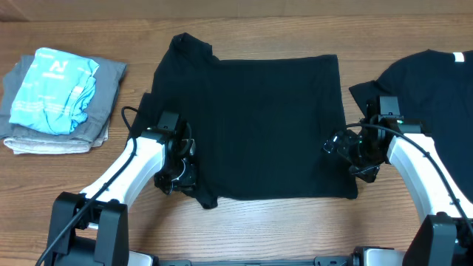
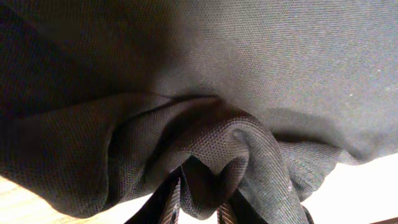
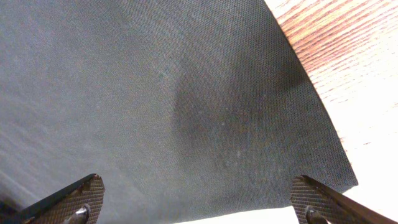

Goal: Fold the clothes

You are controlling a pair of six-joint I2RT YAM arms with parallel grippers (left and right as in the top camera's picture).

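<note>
At the far-left corner of the table (image 1: 295,29), a folded pile (image 1: 59,111), grey with light blue on top, sits well apart from the work. Centre of table: black T-shirt (image 1: 259,125) spread flat, roughly rectangular, one sleeve poking out at its far-left corner.

Left gripper (image 2: 199,200) is at the shirt's near-left corner. Wrist view shows it pinching a bunched fold of the fabric, jaws narrow with cloth between them. Right gripper (image 3: 196,190) is over the shirt's near-right corner, jaws spread wide, nothing held, fabric lying flat under them. Second black T-shirt (image 1: 436,96) lies at the table's right edge, partly out of view, white label (image 1: 460,58) showing.

Step in hand, by my read: grab both near corners for a fold toward the far edge. To do it well, the right gripper should drop onto the corner and catch the hem edge, all layers, before anything lifts. Left grip looks bunchy, could drag wrinkles. Lift both corners level and together, keep the near hem taut, lay it down square on the far edge. Uneven lift likely skews the fold.
</note>
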